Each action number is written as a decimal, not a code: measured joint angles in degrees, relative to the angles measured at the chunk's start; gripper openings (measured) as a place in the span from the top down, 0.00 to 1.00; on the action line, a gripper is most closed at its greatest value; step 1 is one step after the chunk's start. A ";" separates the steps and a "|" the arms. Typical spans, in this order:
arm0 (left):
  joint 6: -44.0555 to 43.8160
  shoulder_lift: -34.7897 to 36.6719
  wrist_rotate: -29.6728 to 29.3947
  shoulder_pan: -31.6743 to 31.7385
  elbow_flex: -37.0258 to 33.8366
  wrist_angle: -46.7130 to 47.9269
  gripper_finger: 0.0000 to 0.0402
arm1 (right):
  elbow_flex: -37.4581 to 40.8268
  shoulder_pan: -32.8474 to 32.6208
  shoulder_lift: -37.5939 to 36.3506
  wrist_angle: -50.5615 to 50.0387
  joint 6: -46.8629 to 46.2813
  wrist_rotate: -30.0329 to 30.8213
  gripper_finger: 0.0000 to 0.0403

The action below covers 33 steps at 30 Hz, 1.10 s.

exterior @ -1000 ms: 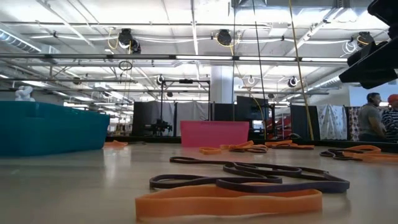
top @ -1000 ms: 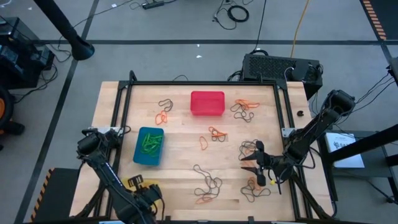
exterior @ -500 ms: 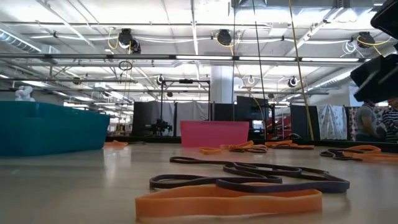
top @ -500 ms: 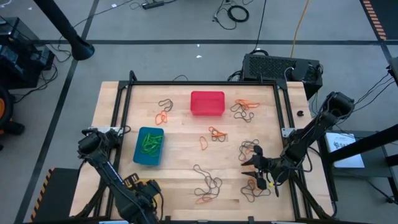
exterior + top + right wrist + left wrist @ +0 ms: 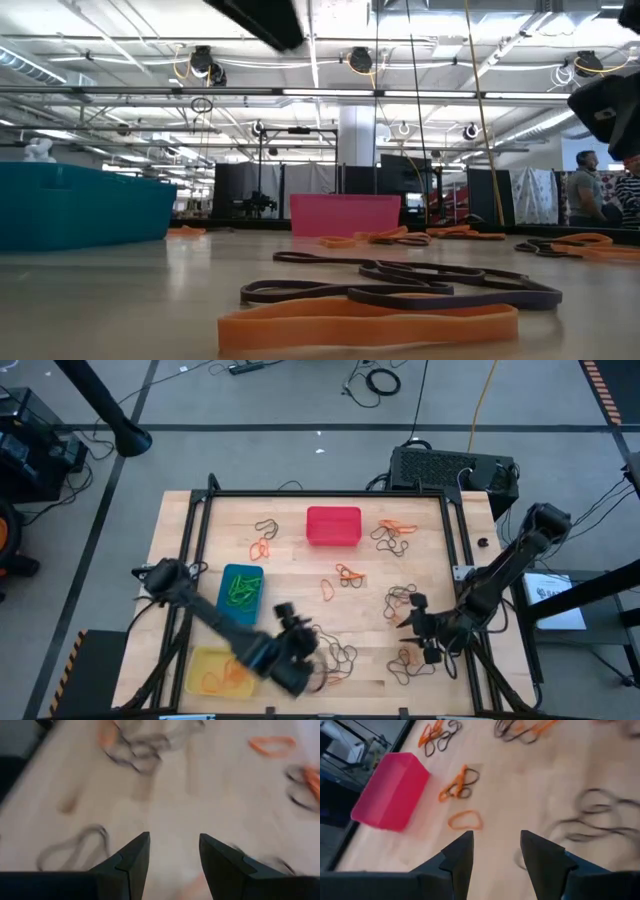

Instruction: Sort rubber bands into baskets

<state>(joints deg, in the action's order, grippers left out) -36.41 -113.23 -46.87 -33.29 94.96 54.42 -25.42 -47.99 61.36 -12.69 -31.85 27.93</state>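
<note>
Orange and dark rubber bands [image 5: 335, 655] lie in loose clumps on the wooden table. The red basket [image 5: 333, 525] stands at the far middle. The blue basket [image 5: 240, 593] at the left holds green bands. The yellow basket [image 5: 215, 670] at the near left holds orange bands. My left gripper [image 5: 292, 618] hovers open over the near middle, just right of the blue basket, with nothing between its fingers [image 5: 455, 857]. It looks toward a single orange band [image 5: 465, 820] and the red basket [image 5: 390, 790]. My right gripper [image 5: 410, 610] hangs open over the near right, above a dark clump [image 5: 403, 598].
More band clumps lie at the far left [image 5: 265, 538], far right [image 5: 395, 532], centre [image 5: 348, 574] and near right [image 5: 410, 665]. A black frame [image 5: 200, 530] borders the table. In the low view, dark and orange bands [image 5: 400, 285] lie close to the near edge.
My left gripper has swung from above the yellow basket at the near left toward the table's right and far side, out over the near middle, turning as it went. The yellow basket now shows uncovered. My right gripper has tipped a little in place.
</note>
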 joint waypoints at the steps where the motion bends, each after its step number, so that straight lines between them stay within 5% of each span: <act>1: 3.59 -0.02 0.78 1.98 -0.51 -1.78 0.57 | -1.16 0.01 -0.70 -4.62 -1.48 0.15 0.59; 8: 25.97 0.05 10.57 13.79 -9.38 -22.40 0.57 | -4.71 3.32 -2.86 -27.04 -14.42 0.41 0.59; 14: 41.93 5.82 19.44 19.62 -24.20 -58.31 0.57 | -3.03 11.21 -3.08 -34.86 -19.65 -1.24 0.59; 17: 43.00 7.83 26.15 22.39 -30.90 -75.01 0.57 | -2.55 15.26 -3.20 -34.63 -16.85 -2.50 0.59; 21: 39.41 7.82 28.13 25.63 -37.50 -90.60 0.57 | -2.55 23.18 -4.06 -34.14 -12.47 -0.94 0.59; 28: 32.86 7.45 29.42 25.98 -39.50 -95.21 0.57 | -2.52 38.73 -5.18 -29.74 -16.50 0.47 0.59; 33: 35.54 7.45 31.25 23.75 -39.48 -96.12 0.57 | -2.78 51.41 -5.15 -18.70 -6.06 0.33 0.59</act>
<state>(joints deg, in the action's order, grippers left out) -0.88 -105.78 -15.62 -9.54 55.48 -41.70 -28.20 3.42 56.21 -31.39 -37.91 28.26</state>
